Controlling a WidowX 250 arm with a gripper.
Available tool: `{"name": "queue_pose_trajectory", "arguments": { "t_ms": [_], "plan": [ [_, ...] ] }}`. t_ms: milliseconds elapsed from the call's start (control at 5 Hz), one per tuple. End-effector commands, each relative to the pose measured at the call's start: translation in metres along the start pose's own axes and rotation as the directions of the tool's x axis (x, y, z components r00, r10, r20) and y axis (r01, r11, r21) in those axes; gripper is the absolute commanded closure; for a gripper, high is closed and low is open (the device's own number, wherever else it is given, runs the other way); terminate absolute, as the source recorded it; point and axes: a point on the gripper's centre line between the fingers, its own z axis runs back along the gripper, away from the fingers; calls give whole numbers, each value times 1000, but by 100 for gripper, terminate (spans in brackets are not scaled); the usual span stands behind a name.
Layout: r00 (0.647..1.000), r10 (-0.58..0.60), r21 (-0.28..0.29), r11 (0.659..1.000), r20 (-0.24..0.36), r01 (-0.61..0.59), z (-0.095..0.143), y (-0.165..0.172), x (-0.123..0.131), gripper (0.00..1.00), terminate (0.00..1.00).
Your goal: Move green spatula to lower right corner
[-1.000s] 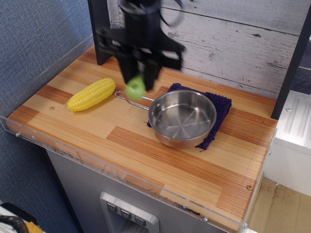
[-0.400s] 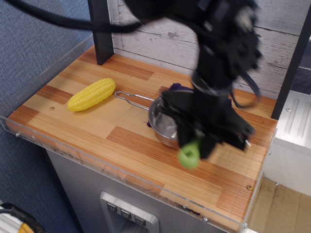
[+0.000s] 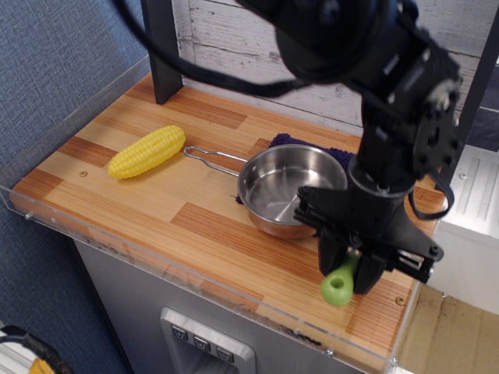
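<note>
My gripper (image 3: 352, 263) is shut on the green spatula (image 3: 341, 284). Only the chubby lime-green handle with the hole at its end shows below the black fingers; the grey blade is hidden inside the gripper. The handle hangs just above the striped wooden tabletop near the lower right corner (image 3: 390, 327), a little left of the small brass screw (image 3: 400, 300). I cannot tell if the handle touches the wood.
A steel pan (image 3: 287, 188) with a thin wire handle sits on a purple cloth (image 3: 343, 160) just behind the gripper. A yellow corn cob (image 3: 146, 152) lies at the left. A clear acrylic rim (image 3: 195, 269) runs along the front edge.
The gripper carried the spatula from above the pan's handle at the back, across the pan, down to the front right of the table.
</note>
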Motion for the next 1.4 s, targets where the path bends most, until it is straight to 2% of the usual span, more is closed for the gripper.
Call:
{"name": "queue_pose_trajectory", "arguments": {
  "t_ms": [0,200,400,600,800,1000,1200],
  "plan": [
    [999,37,2,999,-7,-37,-24,21,1,100,0],
    [999,41,-10,999,-24,-41,-22,24,1,0,0],
    [1000,28,-40,999,-4,-28,-6,26,3,0,0],
    [998,44,-97,995,53,-38,26,30,8,0,0],
    [989,72,-164,985,130,-50,71,42,19,0,0],
    [973,107,-204,977,202,-65,118,66,28,0,0],
    [950,191,-133,978,249,-162,144,110,31,0,0]
  ]
}}
